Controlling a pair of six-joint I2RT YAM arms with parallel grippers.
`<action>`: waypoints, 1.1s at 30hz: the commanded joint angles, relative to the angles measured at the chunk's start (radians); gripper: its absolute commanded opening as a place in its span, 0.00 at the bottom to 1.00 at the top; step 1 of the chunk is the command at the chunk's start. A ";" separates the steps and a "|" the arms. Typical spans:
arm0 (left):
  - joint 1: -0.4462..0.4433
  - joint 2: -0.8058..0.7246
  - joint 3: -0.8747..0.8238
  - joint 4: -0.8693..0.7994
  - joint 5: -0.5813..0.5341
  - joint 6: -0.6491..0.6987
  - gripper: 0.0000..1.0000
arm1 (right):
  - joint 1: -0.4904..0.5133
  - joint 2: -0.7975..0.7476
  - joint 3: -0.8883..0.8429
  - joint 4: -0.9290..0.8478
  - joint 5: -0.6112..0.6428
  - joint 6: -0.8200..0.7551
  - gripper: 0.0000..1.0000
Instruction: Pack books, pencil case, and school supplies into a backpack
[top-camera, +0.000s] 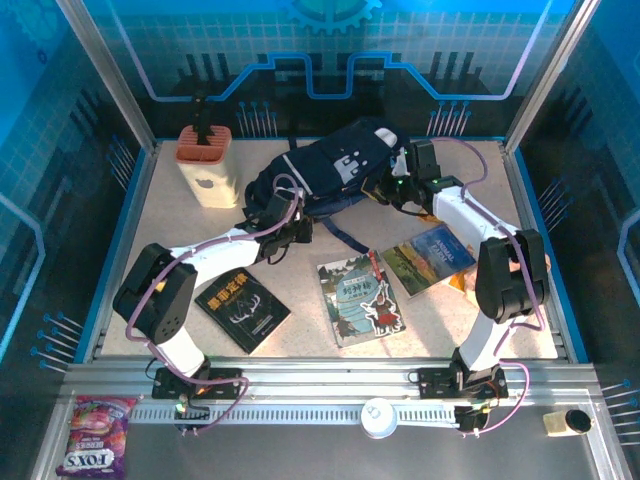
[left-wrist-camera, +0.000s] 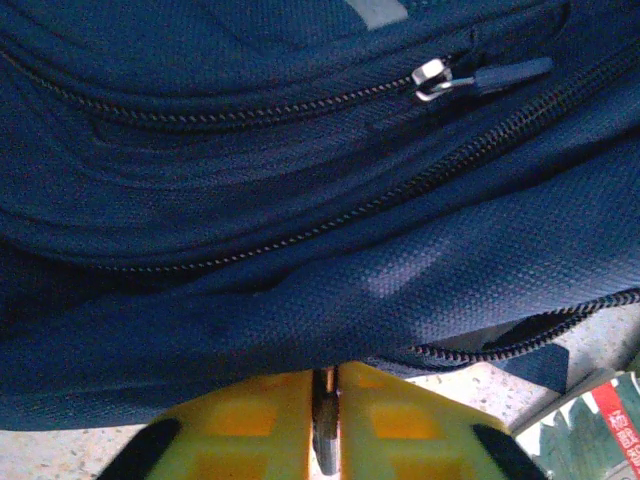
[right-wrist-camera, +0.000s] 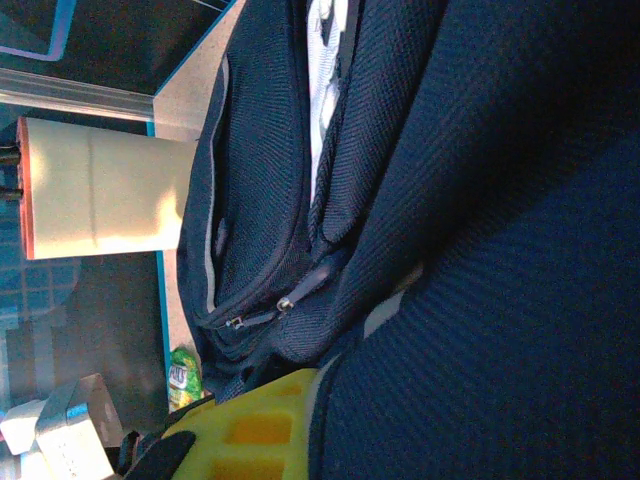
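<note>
Left gripper (left-wrist-camera: 325, 388) narrow: yellow plastic fingers (left-wrist-camera: 255, 430) nearly together, pinching the lower hem of the large navy-blue woven-fabric backpack (top-camera: 322, 172), a thin dark strip caught in the slit. Right gripper (top-camera: 399, 189) pressed against the backpack at its 3 o'clock side; in the wrist view one yellow finger (right-wrist-camera: 250, 432) shows, the other is behind the fabric, so cannot tell its opening. Backpack lies slumped at 12 o'clock of the beige table (top-camera: 300, 340), coarse weave, soft folds, white patches, black straps trailing toward 6 o'clock. Left wrist view: two curved zip lines shut, silver metal slider (left-wrist-camera: 433, 78) with dark pull. Three thin flat paperbacks lie on the table at 6 o'clock of the backpack, apart from it: black book with gold antlers (top-camera: 242, 308) at 7, teal-grey book with red figure (top-camera: 362, 299) at 6, blue-green landscape book (top-camera: 430, 258) at 5. Beige rounded holder with terracotta top (top-camera: 207, 165) upright at 9 o'clock of the backpack, close by.
</note>
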 joint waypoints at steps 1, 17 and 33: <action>0.006 -0.014 -0.019 -0.014 -0.056 0.026 0.08 | -0.012 0.002 0.061 0.023 -0.014 -0.034 0.10; 0.048 -0.073 -0.111 -0.068 0.164 0.078 0.00 | -0.049 0.146 0.106 -0.027 0.052 -0.096 0.25; -0.029 0.054 0.125 -0.303 0.307 0.066 0.00 | 0.123 -0.150 -0.328 0.125 0.258 0.160 0.70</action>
